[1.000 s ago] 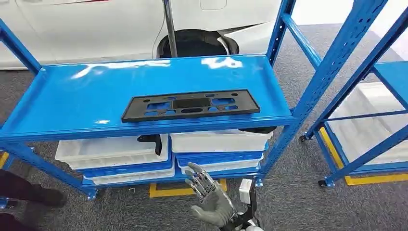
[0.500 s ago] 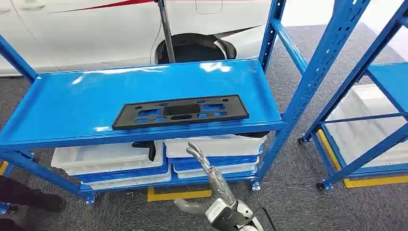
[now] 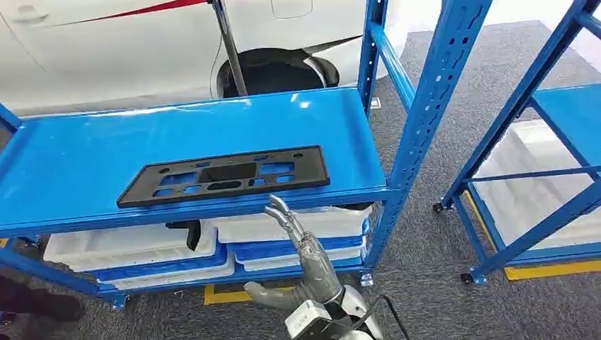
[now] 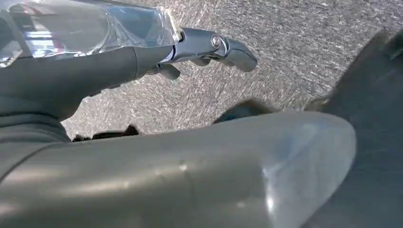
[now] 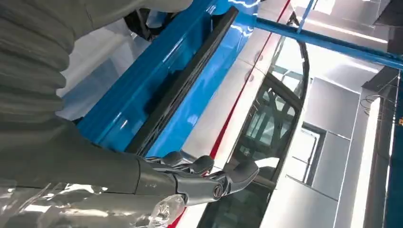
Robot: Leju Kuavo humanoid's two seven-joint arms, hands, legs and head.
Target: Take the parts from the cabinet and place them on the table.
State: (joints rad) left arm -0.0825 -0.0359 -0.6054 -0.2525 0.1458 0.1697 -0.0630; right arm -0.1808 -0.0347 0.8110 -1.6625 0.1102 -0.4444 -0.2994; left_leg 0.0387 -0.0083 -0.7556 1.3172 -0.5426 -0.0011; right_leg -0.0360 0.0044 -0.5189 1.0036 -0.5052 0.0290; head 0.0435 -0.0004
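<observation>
Right robot hand (image 3: pixel 301 262) empty, fingers spread, below black part (image 3: pixel 225 175) on shelf (image 3: pixel 85 159)

Matt black plastic part (image 3: pixel 225 175) on glossy metal shelf (image 3: pixel 85 156).

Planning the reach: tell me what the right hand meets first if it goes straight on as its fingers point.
Likely the front lip of the blue shelf, just below the black plate; the right hand points up at it, though depth is unclear.
</observation>
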